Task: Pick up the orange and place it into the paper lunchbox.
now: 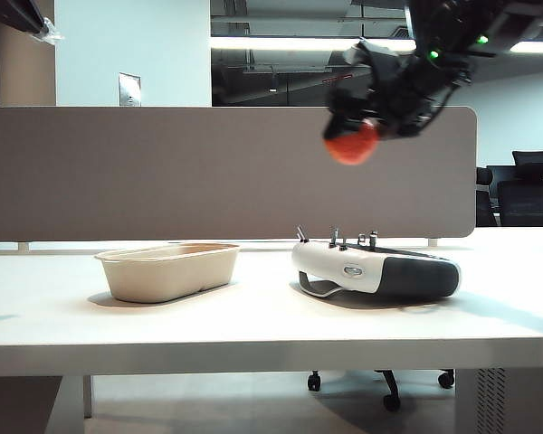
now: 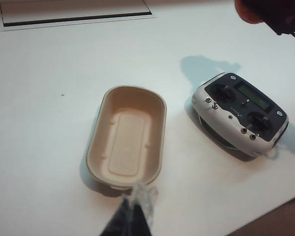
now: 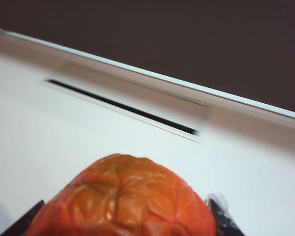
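A big white table (image 1: 253, 316) fills the lower half of the exterior view. Two things sit on it. The beige paper lunchbox (image 1: 169, 270) sits left of the middle, and nothing is inside it. A white and dark grey remote controller (image 1: 376, 268) with little sticks on top sits right of the middle. They are apart, not touching.

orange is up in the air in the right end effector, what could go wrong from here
1. The round reddish-orange fruit hangs high above the white-and-grey remote controller in the right end effector; a slip would likely drop it onto the joysticks.
2. The shallow beige paper-pulp tray sits well to the side; released from that height, the fruit might bounce out or shift the light tray.
3. The left end effector hovers well away from the tray's rim; if it moved in, the arms might crowd there.
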You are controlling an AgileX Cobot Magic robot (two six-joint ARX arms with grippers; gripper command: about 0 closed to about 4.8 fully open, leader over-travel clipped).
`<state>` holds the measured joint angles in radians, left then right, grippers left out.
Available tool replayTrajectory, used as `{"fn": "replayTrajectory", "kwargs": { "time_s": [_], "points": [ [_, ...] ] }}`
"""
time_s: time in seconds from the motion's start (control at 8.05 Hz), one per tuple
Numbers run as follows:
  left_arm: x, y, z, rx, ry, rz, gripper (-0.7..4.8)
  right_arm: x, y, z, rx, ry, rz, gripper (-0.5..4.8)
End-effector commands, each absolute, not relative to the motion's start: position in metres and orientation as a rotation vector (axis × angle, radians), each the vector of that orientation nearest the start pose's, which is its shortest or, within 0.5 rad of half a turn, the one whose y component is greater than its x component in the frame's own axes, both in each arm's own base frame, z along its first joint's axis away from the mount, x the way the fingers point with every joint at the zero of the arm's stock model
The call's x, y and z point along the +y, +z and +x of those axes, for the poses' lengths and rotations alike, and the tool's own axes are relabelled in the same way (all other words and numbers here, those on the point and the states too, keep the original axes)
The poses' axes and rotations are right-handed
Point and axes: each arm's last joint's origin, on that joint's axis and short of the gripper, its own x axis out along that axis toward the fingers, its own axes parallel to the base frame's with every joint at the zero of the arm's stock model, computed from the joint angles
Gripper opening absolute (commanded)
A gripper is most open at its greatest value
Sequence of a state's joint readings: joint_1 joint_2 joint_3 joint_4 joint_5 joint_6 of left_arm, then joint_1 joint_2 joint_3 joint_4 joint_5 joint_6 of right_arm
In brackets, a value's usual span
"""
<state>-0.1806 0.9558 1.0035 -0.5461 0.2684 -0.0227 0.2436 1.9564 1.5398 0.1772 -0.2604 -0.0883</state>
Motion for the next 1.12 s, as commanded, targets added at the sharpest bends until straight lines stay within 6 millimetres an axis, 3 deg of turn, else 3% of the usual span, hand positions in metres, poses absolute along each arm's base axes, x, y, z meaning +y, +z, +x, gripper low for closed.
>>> {"fn": "replayTrajectory", "kwargs": {
  "time_s": [0.12,0.5,0.75,1.12],
  "points": [
    [-0.043,0.349,0.186,0.508,-0.462,-0.035,-0.05,0.217,0.294,0.406,0.128,0.750,-0.098,2.20],
    [-0.043,0.349,0.186,0.507,-0.463,-0.035,-0.05,0.270,0.271,0.388,0.139,0.860,-0.097,2.20],
    [-0.043,0.349,0.186,0.507,-0.463,-0.036,-0.05,0.279,0.254,0.389,0.192,0.871,-0.071,2.20],
    [-0.043,0.348,0.186,0.508,-0.463,-0.035,-0.06,0.309,0.208,0.387,0.235,0.896,-0.073,2.20]
  ]
}}
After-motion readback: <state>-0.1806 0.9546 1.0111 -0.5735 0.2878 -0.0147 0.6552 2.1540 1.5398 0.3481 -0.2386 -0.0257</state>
